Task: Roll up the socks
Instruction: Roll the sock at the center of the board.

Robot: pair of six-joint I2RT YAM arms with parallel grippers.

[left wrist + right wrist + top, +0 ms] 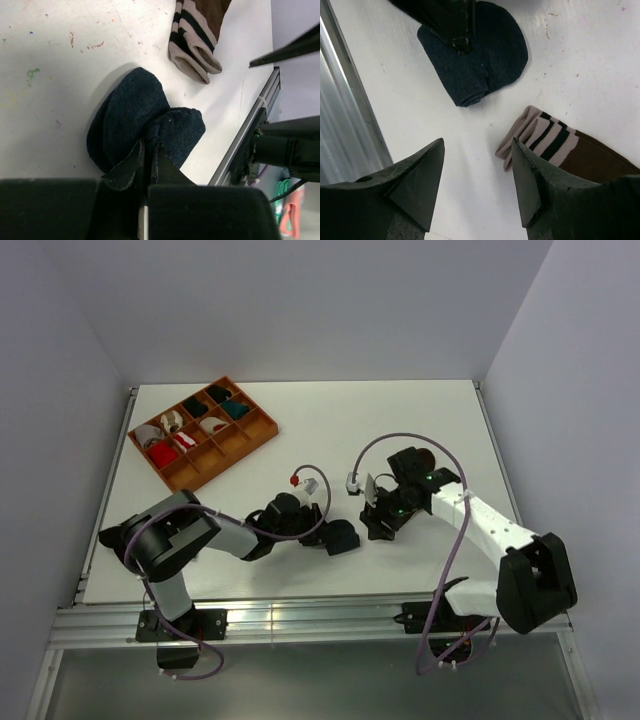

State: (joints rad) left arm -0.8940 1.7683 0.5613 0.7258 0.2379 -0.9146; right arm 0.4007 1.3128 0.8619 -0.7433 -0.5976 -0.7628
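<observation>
Navy sock (132,117) is lying folded over into a thick, loose bundle. Brown sock (585,157) w/ tan & black striped cuff is lying flat nearby, not touching, cuff end pointing toward navy one.

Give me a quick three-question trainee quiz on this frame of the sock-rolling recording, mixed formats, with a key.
1. True or false: the left gripper is closed on the navy sock.
2. Multiple choice: the right gripper is A) open, holding nothing; B) clamped on fabric; C) out of view.
3. Short answer: which sock shows a pale cuff with dark stripes?

Key
1. True: its fingers pinch the bunched navy fabric.
2. A: the jaws stand wide apart above the table.
3. The brown sock, lying apart from the navy one.
</observation>
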